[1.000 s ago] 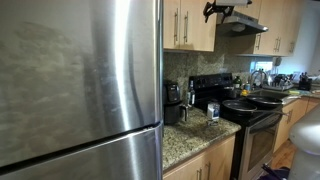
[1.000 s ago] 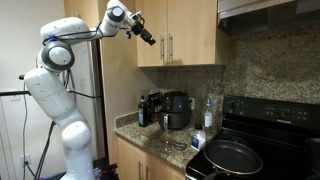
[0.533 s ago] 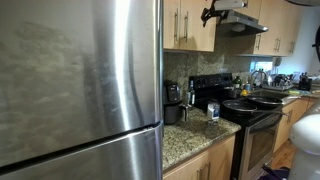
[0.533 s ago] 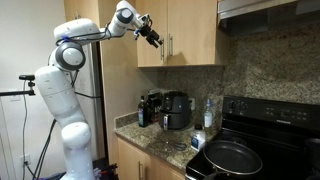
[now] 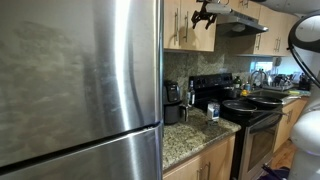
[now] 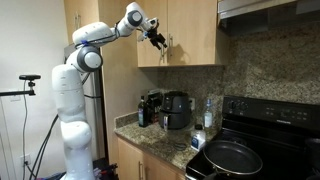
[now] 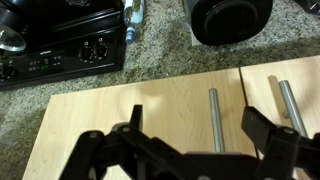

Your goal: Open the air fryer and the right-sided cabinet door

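In both exterior views my gripper (image 6: 160, 40) (image 5: 205, 12) is raised in front of the light-brown upper cabinets, at the pair of bar handles. The wrist view looks down the door face. There my gripper (image 7: 198, 125) is open, and its two black fingers (image 7: 262, 125) stand on either side of the silver handle (image 7: 213, 118) of the right-sided cabinet door (image 7: 130, 120) (image 6: 195, 30), without touching it. That door is shut. The black air fryer (image 6: 178, 110) (image 7: 230, 18) stands shut on the granite counter below.
The twin door's handle (image 7: 290, 105) lies just beside my gripper. On the counter are some bottles and a small white container. A black stove (image 6: 260, 120) carries a pan (image 6: 232, 155). A steel fridge (image 5: 80, 90) fills the near side.
The arm has swung toward the cabinet, carrying the gripper sideways to the door handles. The gripper has stayed open, and the doors and air fryer have not moved.
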